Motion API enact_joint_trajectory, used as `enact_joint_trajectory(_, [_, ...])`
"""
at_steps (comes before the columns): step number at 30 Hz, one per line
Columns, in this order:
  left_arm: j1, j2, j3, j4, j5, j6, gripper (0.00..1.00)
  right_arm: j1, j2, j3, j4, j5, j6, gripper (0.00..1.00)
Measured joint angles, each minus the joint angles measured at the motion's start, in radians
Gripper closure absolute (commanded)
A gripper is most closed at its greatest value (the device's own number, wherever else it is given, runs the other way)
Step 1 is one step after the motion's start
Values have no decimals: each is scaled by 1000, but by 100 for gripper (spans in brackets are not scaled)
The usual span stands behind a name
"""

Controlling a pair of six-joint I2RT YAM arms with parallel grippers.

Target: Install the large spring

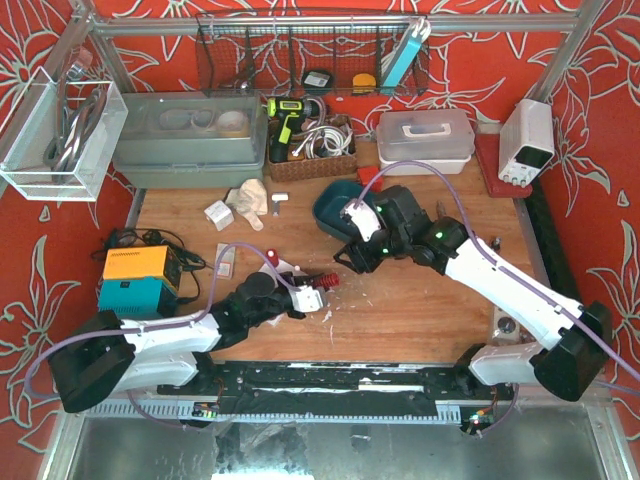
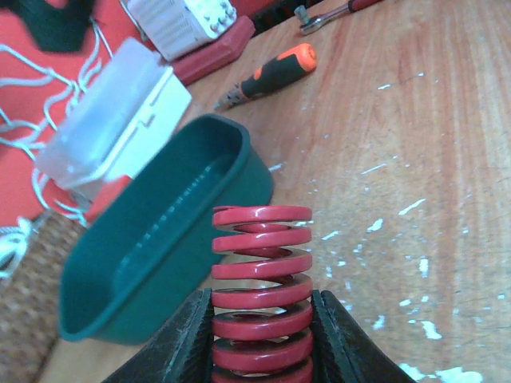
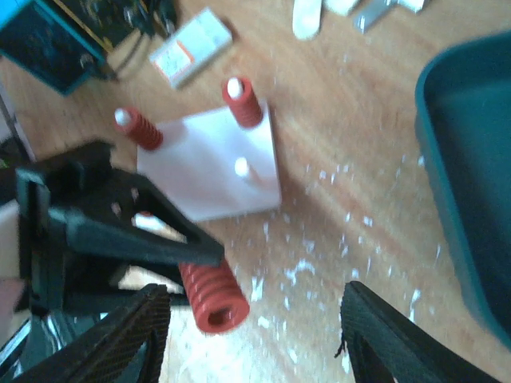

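Note:
My left gripper [image 2: 261, 335] is shut on the large red spring [image 2: 259, 271], which sticks out past its fingertips. In the top view the left gripper [image 1: 300, 296] holds that spring [image 1: 326, 282] well above the table, at the right edge of the white peg plate [image 1: 309, 301]. In the right wrist view the plate [image 3: 209, 166] carries two smaller red springs [image 3: 246, 103] on pegs and one bare white peg [image 3: 242, 167]. The large spring [image 3: 211, 294] is held nearly level in front of the plate. My right gripper [image 3: 255, 343] is open and empty, hovering above and to the right of it [image 1: 347, 258].
A dark green bin [image 1: 335, 208] sits behind the right gripper and shows in the left wrist view [image 2: 152, 255]. An orange-handled screwdriver [image 2: 270, 75] lies on the wood beyond it. An orange and teal box [image 1: 138, 279] with cables stands at the left.

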Motion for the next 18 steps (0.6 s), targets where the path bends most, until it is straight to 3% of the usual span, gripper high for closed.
enact_joint_trajectory(7, [-2,10,9,39,-4,191,100,16,69,53,-199,10,-44,38])
enact_joint_trajectory(18, [-28,31,48,56,19,323,100,32,219,122,-274,-56,-106,42])
